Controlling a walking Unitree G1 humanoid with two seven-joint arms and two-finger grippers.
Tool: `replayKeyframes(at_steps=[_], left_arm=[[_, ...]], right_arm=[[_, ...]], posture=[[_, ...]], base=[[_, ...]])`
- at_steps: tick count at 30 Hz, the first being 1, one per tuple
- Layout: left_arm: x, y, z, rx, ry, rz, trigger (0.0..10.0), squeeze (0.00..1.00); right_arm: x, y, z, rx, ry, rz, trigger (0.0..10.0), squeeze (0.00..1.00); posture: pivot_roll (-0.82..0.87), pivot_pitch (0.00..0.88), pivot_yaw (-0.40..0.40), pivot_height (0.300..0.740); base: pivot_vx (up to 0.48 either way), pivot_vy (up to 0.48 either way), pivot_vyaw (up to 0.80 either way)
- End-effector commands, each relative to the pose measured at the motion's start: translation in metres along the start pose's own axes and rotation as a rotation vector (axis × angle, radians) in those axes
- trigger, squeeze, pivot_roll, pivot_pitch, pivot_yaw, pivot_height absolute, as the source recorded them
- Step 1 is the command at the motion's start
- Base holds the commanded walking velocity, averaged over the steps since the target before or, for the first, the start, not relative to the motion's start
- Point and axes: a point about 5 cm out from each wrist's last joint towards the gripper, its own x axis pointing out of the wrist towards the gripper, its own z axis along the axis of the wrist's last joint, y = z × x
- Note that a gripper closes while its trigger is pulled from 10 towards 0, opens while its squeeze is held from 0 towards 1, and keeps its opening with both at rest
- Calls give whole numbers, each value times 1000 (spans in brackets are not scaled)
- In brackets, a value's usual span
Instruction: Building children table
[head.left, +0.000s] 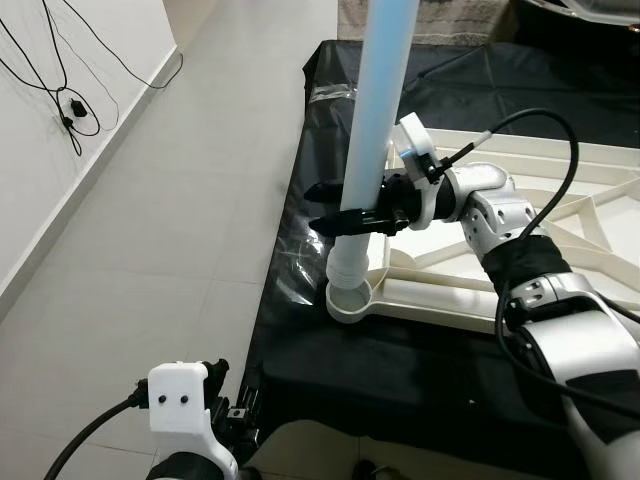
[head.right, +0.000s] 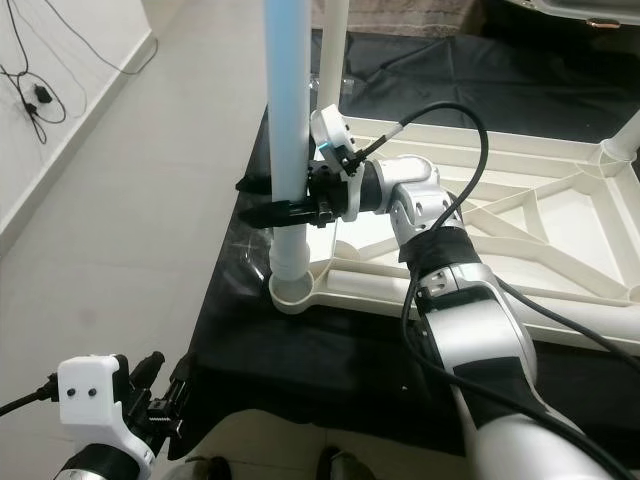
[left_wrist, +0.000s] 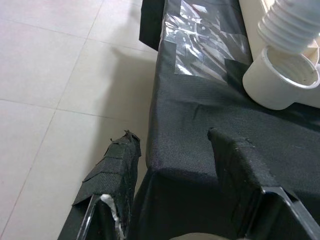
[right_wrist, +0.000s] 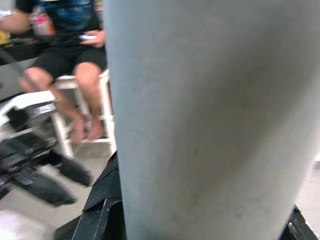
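The right arm reaches forward and across to the left, wrist level, its gripper (head.left: 335, 207) pointing left with the 2 black fingers (head.right: 262, 214) closed on either side of an upright leg (head.left: 375, 130). The left arm hangs low, its gripper (left_wrist: 175, 150) forward with the fingers spread apart, holding nothing.

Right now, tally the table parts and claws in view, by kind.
Light-blue table leg, held in right claw: 1
White table legs, standing on frame: 2
White tabletop frame: 1
Corner socket under the blue leg: 1
Claws, with left claw: 2
Total: 7
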Motion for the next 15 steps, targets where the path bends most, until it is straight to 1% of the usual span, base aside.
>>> replayKeyframes(at_steps=[1,3,4,6,7,8,9,10,11,12,13,14,15], left_arm=[[-1,3,-1,18,11,38,10000,0],[-1,3,-1,18,11,38,10000,0],[0,5,0,26,5,54,10000,0],[0,5,0,26,5,54,10000,0],[1,6,1,30,-6,68,10000,0],[1,6,1,30,-6,68,10000,0],[3,7,1,32,-10,75,10000,0],[3,7,1,32,-10,75,10000,0],[4,8,0,31,-6,75,10000,0],[4,8,0,31,-6,75,10000,0],[4,8,0,31,-2,75,10000,0],[4,8,0,31,-2,75,10000,0],[4,9,-1,32,1,74,10000,0]], right_arm=[[3,-13,-3,52,-20,-223,10000,0],[3,-13,-3,52,-20,-223,10000,0],[5,-22,-1,85,-45,-361,10000,0],[5,-22,-1,85,-45,-361,10000,0],[5,-31,2,117,-81,-533,10000,0],[5,-31,2,117,-81,-533,10000,0],[3,-37,5,135,-127,-663,10000,0],[3,-37,5,135,-127,-663,10000,0],[1,-41,9,136,-184,-744,10000,0],[1,-41,9,136,-184,-744,10000,0],[-1,-43,13,138,-230,-799,10000,0],[-1,-43,13,138,-230,-799,10000,0],[-2,-44,15,137,-257,-822,10000,0]], posture=[[98,285,-26,740],[98,285,-26,740],[98,285,-26,740],[98,285,-26,740],[98,271,-22,740],[98,271,-22,740],[96,262,-20,740],[96,262,-20,740],[95,253,-22,740],[95,253,-22,740],[95,253,-22,740],[95,253,-22,740],[90,247,-24,740]], base=[[0,0,0],[0,0,0],[0,0,0],[0,0,0],[0,0,0],[0,0,0],[0,0,0],[0,0,0],[-322,0,0],[-322,0,0],[-277,0,0],[-277,0,0],[0,0,0]])
